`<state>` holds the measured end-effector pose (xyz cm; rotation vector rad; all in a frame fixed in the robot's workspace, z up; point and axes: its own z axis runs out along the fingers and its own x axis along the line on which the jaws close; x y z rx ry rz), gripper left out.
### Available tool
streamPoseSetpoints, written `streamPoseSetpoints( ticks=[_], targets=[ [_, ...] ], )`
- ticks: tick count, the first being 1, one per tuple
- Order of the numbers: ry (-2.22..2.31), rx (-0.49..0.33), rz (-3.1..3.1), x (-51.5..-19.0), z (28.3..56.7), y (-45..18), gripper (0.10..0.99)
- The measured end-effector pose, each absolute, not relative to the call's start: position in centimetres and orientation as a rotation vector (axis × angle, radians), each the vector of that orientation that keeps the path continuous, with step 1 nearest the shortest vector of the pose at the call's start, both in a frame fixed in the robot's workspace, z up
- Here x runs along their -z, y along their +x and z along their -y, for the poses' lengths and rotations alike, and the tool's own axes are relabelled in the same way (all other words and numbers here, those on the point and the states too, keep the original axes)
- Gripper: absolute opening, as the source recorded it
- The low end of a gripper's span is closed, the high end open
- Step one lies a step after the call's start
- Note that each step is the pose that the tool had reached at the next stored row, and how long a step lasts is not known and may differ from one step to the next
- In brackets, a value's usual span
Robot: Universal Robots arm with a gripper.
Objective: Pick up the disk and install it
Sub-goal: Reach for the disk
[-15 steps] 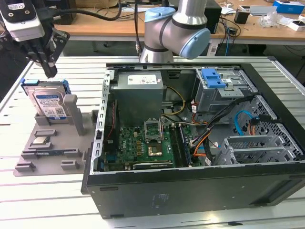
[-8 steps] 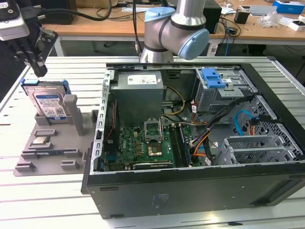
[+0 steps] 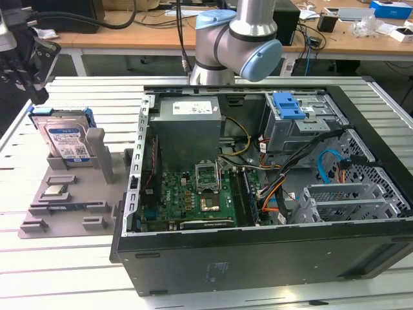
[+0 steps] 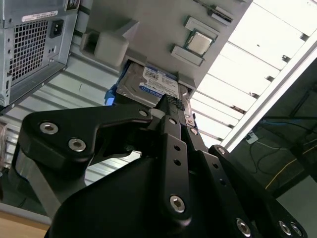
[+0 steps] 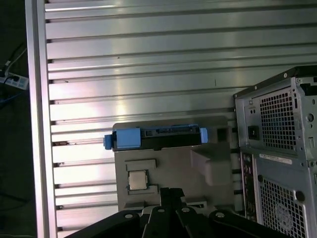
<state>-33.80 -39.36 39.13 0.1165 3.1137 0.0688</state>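
The disk (image 3: 64,139) is a silver drive with a white-and-blue label in a blue carrier. It stands leaning in a grey fixture (image 3: 71,200) on the slatted table, at the exterior view's left. My gripper (image 3: 31,90) hangs above and behind it, apart from it, shut with nothing between its fingers. In the second wrist view the disk (image 4: 151,84) lies just past the gripper (image 4: 168,101). In the first wrist view the disk (image 5: 158,138) shows edge-on, beyond the gripper (image 5: 168,192).
An open computer case (image 3: 258,258) lies on its side beside the fixture, with motherboard, cables and a drive cage holding a blue bracket (image 3: 288,105). A small processor chip (image 3: 57,190) rests on the fixture. The table's edge rail (image 5: 37,124) runs close by.
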Motion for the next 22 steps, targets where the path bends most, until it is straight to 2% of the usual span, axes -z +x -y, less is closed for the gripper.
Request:
streamPoseSetpoints(
  ticks=[22],
  targets=[
    [0.116, -0.068, -3.114, -38.7, 38.4, -37.0, 0.106]
  ],
)
